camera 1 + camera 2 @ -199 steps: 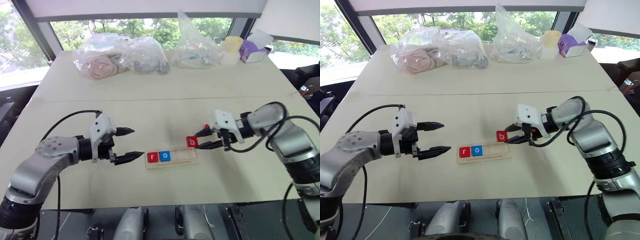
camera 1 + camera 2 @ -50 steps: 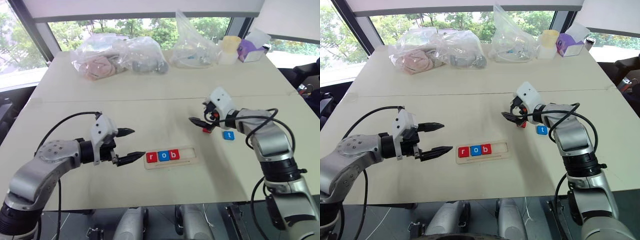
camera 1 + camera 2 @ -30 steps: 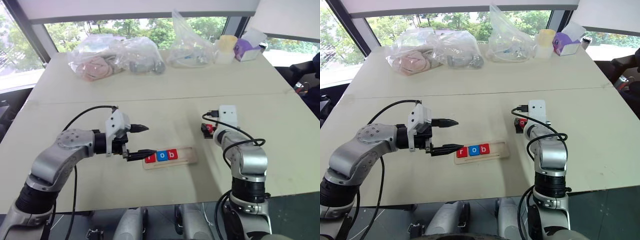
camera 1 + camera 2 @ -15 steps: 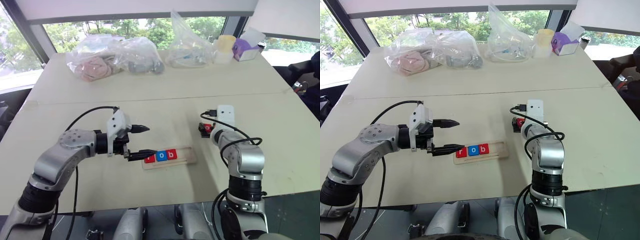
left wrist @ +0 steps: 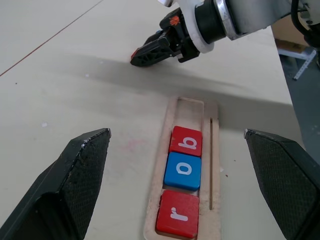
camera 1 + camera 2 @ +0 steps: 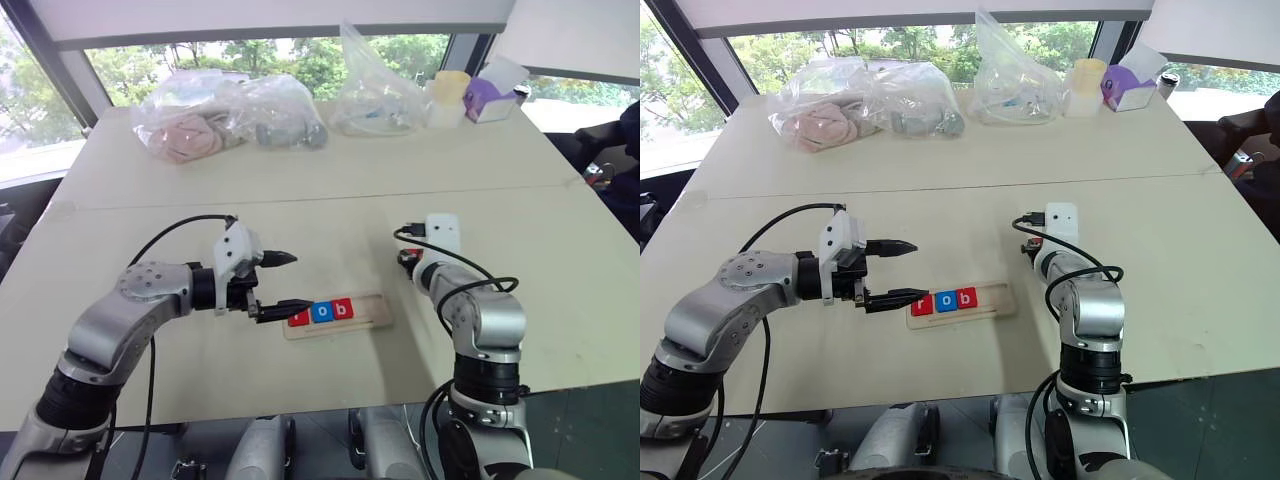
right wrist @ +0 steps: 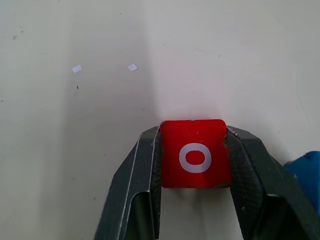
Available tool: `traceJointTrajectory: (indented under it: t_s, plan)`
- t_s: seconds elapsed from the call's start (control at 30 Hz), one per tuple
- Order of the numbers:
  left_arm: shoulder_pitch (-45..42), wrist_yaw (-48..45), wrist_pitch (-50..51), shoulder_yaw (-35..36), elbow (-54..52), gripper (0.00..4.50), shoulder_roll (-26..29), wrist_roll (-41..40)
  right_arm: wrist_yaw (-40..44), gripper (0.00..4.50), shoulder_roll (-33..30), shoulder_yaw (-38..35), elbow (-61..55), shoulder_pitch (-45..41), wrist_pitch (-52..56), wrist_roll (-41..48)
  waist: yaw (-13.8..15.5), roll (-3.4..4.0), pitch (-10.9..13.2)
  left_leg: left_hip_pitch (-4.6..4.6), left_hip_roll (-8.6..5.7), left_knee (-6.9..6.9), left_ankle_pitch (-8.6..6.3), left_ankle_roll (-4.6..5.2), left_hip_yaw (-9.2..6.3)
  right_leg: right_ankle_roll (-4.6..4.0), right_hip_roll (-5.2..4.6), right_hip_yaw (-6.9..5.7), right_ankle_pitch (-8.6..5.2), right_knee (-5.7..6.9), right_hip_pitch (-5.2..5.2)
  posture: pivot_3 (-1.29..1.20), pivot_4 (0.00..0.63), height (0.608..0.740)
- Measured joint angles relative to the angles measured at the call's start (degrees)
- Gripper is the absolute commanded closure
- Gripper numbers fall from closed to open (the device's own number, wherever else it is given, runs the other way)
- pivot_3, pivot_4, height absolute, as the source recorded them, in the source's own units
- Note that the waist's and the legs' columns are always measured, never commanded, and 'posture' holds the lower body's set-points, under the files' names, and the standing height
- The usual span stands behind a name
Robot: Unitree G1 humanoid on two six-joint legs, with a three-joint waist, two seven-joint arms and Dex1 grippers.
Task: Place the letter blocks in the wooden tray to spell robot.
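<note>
You have the right gripper (image 7: 195,165) closed on the red "o" block (image 7: 195,159); its two fingers press the block's opposite sides, down at the table (image 6: 300,140), beyond the far right end of the wooden tray (image 5: 212,150). A blue block (image 7: 306,167) lies just beside that gripper. In the tray, "r" (image 5: 178,216), blue "o" (image 5: 183,170) and "b" (image 5: 186,141) sit in a row from its left end; the right part is free. Your left gripper (image 6: 275,283) hangs with fingers wide apart, just at the tray's left end, holding nothing.
</note>
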Motion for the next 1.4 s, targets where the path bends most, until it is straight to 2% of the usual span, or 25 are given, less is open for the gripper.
traceJointTrajectory:
  t_s: [0.3, 0.5, 0.57, 0.67, 0.77, 1.27, 1.3, 1.4]
  plan:
    - [0.23, 0.33, 0.00, -0.09, 0.00, 0.00, -0.48, -0.01, 3.32, 3.31, -3.05, -1.01, -5.37, 1.33, 5.73, 2.97, 0.16, 0.04, 0.02, -0.03, -0.01, 0.00, 0.00, 0.00, 0.01, -0.03, -0.02, -0.01, -0.02, -0.06, 0.01, 0.00, 0.150, 0.725]
    - [-0.14, -0.43, -0.12, -1.12, 0.38, 0.00, -1.32, 0.00, 7.30, 3.31, -6.57, -4.73, -22.07, 2.12, 19.66, 7.07, 0.28, 0.05, 0.02, -0.08, -0.01, -0.01, -0.01, 0.01, -0.02, -0.02, -0.07, -0.02, -0.03, -0.08, -0.03, 0.00, 0.150, 0.725]
    - [-0.27, -0.73, -0.24, -1.23, 0.62, 0.00, -1.50, 0.01, 8.03, 3.31, -7.46, -5.65, -26.21, 4.92, 21.77, 8.02, 0.34, 0.04, 0.02, -0.08, 0.00, -0.01, -0.01, 0.01, -0.07, -0.14, -0.08, -0.05, -0.11, -0.14, 0.02, 0.00, 0.150, 0.725]
    - [-0.58, -1.68, -0.49, -1.76, 1.98, 0.00, -2.36, 0.16, 9.39, 3.31, -7.71, -6.84, -33.27, 14.55, 22.54, 10.27, 0.31, 0.04, 0.02, -0.11, -0.01, -0.02, -0.02, 0.02, -0.06, -0.12, -0.09, -0.05, -0.15, -0.18, 0.02, 0.00, 0.150, 0.725]
    - [-1.58, -2.31, -1.32, -2.25, 2.92, 0.00, -2.57, 0.64, 9.49, 3.31, -7.66, -7.41, -36.90, 18.74, 22.54, 11.25, 0.03, 0.04, 0.02, -0.07, 0.00, 0.00, -0.01, 0.02, -0.01, -0.13, -0.09, -0.02, -0.15, -0.17, 0.02, 0.00, 0.150, 0.725]
    - [-2.66, -4.21, -2.38, -3.38, 4.68, 0.00, -2.89, 1.36, 6.48, 3.31, -8.37, -3.62, -35.71, 20.31, 22.55, 10.70, 0.24, 0.04, 0.02, -0.10, 0.02, -0.01, -0.01, 0.02, -0.03, -0.15, -0.11, -0.02, -0.17, -0.21, 0.01, 0.00, 0.150, 0.725]
    - [-2.66, -4.19, -2.38, -3.37, 4.68, 0.00, -2.89, 1.36, 6.38, 2.30, -8.76, -3.45, -35.44, 20.30, 22.54, 10.58, 0.24, 0.04, 0.02, -0.10, 0.02, -0.01, -0.01, 0.02, -0.03, -0.15, -0.11, -0.02, -0.17, -0.21, 0.01, 0.00, 0.150, 0.725]
    - [-2.60, -4.03, -2.38, -3.36, 4.65, 0.00, -2.87, 1.36, 6.19, 0.90, -9.63, -2.96, -34.87, 20.31, 22.54, 10.38, 0.25, 0.04, 0.02, -0.10, 0.02, -0.01, -0.01, 0.02, -0.03, -0.15, -0.10, -0.03, -0.17, -0.20, 0.01, 0.00, 0.150, 0.725]
